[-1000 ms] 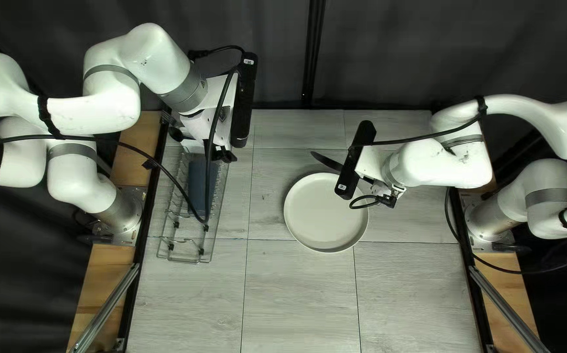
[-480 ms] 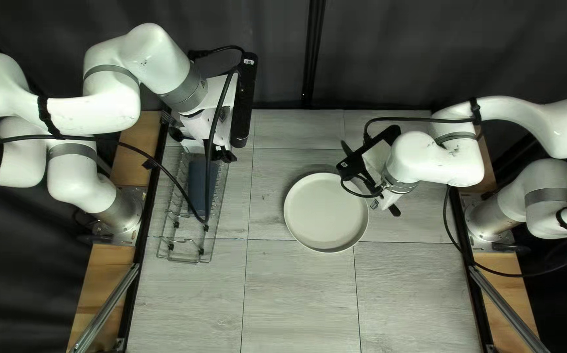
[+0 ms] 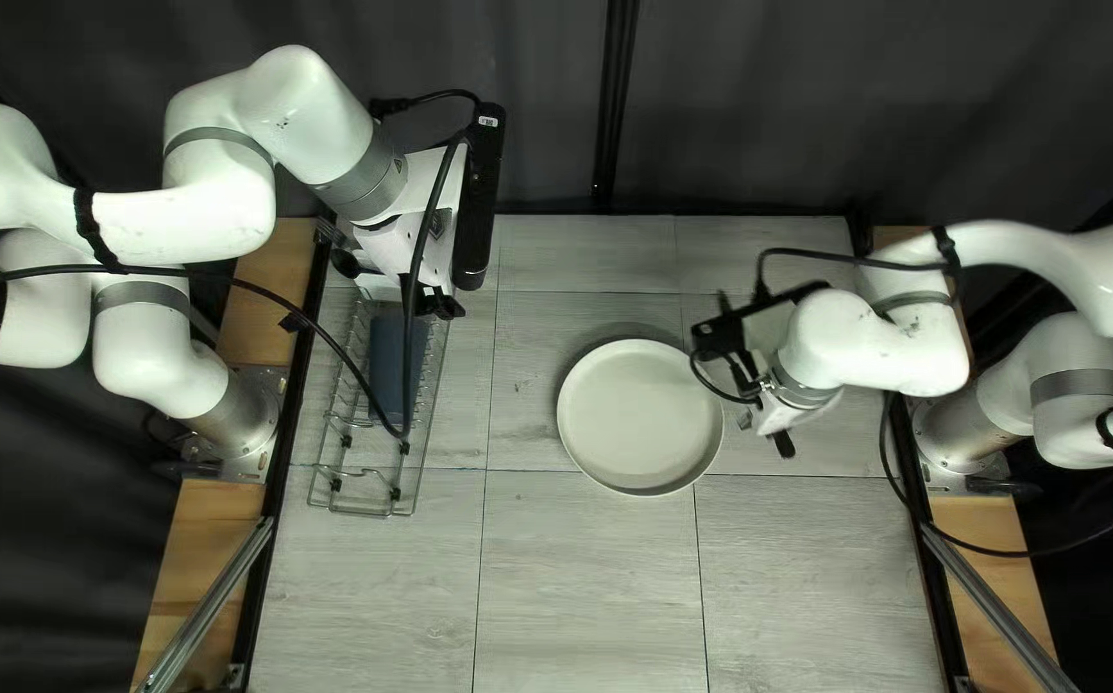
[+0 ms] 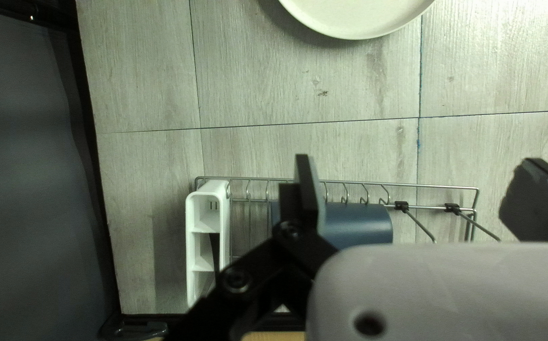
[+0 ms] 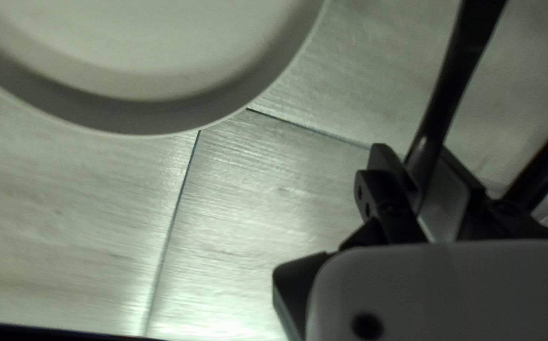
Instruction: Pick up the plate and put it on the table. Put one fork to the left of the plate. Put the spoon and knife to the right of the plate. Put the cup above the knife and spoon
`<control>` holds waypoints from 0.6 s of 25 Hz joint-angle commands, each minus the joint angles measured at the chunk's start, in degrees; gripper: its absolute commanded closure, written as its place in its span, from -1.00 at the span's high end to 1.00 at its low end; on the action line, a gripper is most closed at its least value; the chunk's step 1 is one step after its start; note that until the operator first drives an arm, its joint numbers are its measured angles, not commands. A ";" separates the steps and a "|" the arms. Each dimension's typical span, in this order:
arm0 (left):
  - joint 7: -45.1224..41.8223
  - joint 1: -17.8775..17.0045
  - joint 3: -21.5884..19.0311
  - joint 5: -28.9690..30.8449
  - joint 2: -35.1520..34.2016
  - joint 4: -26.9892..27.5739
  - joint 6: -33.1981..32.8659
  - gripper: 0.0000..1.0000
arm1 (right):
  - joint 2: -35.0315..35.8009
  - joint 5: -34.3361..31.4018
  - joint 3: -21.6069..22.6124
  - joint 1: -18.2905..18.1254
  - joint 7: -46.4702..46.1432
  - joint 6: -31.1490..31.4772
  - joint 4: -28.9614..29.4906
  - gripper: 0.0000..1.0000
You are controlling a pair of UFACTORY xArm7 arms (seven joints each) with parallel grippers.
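Observation:
The pale plate (image 3: 640, 417) lies on the table. My right gripper (image 3: 785, 417) hangs just right of it in the top left view; in the right wrist view that gripper (image 5: 422, 180) is shut on a dark knife (image 5: 454, 82), whose far part runs out of view. At the left of the top left view my left gripper (image 3: 438, 306) is over the wire rack. The left wrist view shows this gripper (image 4: 422, 189) open, its fingers wide apart above a blue cup (image 4: 357, 222). Beside the cup stands a white cutlery holder (image 4: 223, 215) with something dark inside.
The wire rack (image 3: 364, 511) stands along the table's left side, its bars well below my left gripper. A black cable (image 3: 325, 344) from the left arm hangs across the rack. Dark edge rails border the table at left and right.
My right gripper has turned and shifted mainly down in the top left view, beside the plate, carrying the knife along. The left arm and the plate have stayed put.

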 commanded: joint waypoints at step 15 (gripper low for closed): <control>0.00 0.00 0.00 0.00 0.00 0.00 0.00 1.00 | 10.56 15.45 -5.26 0.77 -14.90 -20.57 -8.64 -1.00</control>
